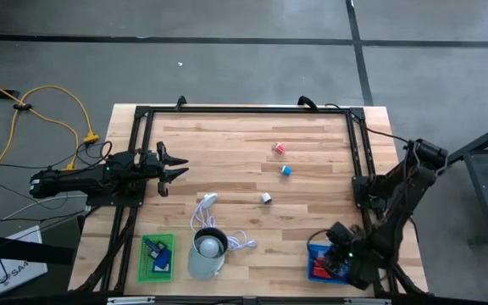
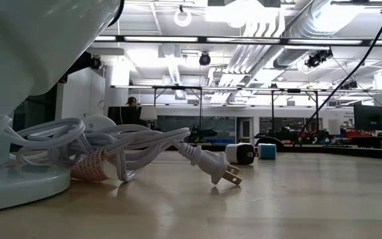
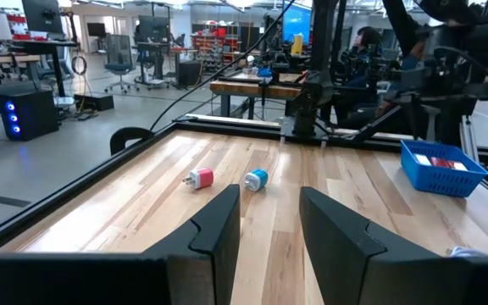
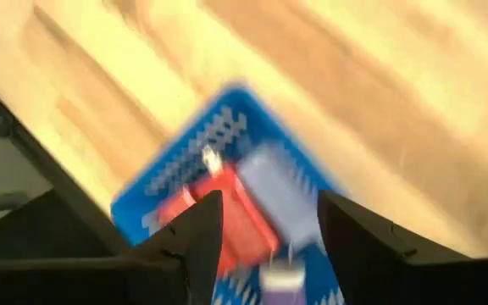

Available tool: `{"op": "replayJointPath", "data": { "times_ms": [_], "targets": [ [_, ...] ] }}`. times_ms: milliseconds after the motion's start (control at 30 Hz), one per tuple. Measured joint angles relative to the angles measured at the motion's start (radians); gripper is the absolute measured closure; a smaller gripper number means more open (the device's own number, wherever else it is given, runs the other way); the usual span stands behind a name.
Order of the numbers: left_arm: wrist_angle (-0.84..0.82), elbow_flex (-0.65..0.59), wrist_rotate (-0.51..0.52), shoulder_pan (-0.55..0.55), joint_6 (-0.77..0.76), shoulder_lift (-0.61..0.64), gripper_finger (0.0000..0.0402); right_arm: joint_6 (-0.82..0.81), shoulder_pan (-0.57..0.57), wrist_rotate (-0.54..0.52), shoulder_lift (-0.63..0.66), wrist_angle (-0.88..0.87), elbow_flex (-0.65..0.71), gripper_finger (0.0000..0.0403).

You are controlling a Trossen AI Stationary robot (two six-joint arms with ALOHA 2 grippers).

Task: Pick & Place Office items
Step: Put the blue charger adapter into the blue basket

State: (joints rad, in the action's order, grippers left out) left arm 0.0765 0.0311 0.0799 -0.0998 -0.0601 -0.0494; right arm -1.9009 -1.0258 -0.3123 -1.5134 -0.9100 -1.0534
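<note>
Blue tray (image 4: 227, 127) holds red and purple pieces, clear only from the right wrist; both end effectors, right (image 4: 265, 229) and left (image 3: 269, 229), gape empty

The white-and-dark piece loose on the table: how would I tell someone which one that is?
On the wooden table, look just right of the white coiled cable. Three small pieces lie in a slanting row; it is the white-and-dark piece, nearest the cable. The pink piece and cyan piece are coloured.

white cable (image 1: 219, 229) and lamp (image 1: 207, 250) crowd the near edge; table (image 1: 227, 161) middle open.
</note>
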Motion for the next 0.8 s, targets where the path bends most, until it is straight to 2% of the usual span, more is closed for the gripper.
{"op": "replayJointPath", "data": {
  "times_ms": [367, 800],
  "targets": [
    [0.000, 0.000, 0.000, 0.000, 0.000, 0.000, 0.0281, 0.399, 0.262, -0.028, 0.018, 0.026, 0.000, 0.0224],
    [0.000, 0.000, 0.000, 0.000, 0.000, 0.000, 0.0281, 0.821, 0.527, -0.015, 0.018, 0.200, 0.000, 0.0224]
  ]
}}
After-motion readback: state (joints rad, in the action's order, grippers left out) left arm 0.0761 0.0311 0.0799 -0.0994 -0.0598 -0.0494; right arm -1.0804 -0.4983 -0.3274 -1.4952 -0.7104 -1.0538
